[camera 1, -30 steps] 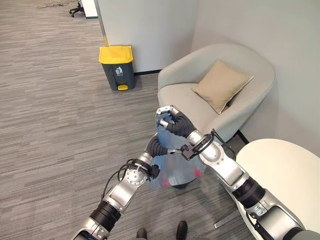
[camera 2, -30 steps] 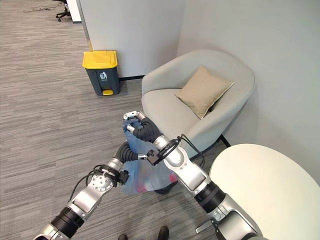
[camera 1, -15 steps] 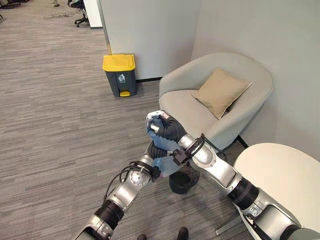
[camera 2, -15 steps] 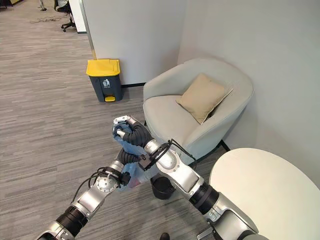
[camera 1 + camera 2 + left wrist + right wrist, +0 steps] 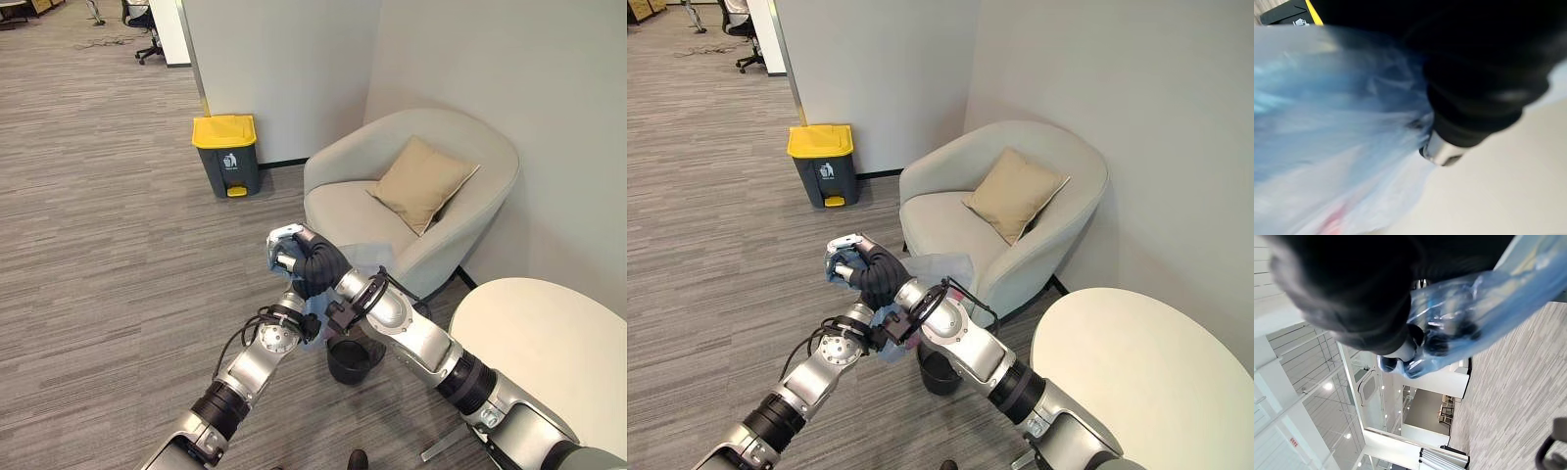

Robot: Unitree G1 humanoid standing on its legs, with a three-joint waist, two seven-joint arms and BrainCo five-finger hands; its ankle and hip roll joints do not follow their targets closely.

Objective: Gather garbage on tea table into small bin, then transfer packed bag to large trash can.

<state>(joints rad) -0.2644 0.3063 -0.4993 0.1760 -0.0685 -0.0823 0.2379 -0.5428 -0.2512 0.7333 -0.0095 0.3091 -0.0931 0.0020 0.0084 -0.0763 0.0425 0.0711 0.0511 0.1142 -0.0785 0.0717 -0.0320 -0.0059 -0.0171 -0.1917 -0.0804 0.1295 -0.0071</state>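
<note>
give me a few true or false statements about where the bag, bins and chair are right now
1. The right hand is shut on the top of the blue bag. True.
2. The bag sits inside the small black bin. False: the bag is lifted, and the bin stands on the floor beneath the arms.
3. The yellow-lidded trash can stands by the wall with its lid closed. True.
4. A tan cushion lies on the floor. False: it rests on the armchair seat, against the chair's back.
5. The round white table has garbage scattered on it. False: the part in view is bare.
</note>
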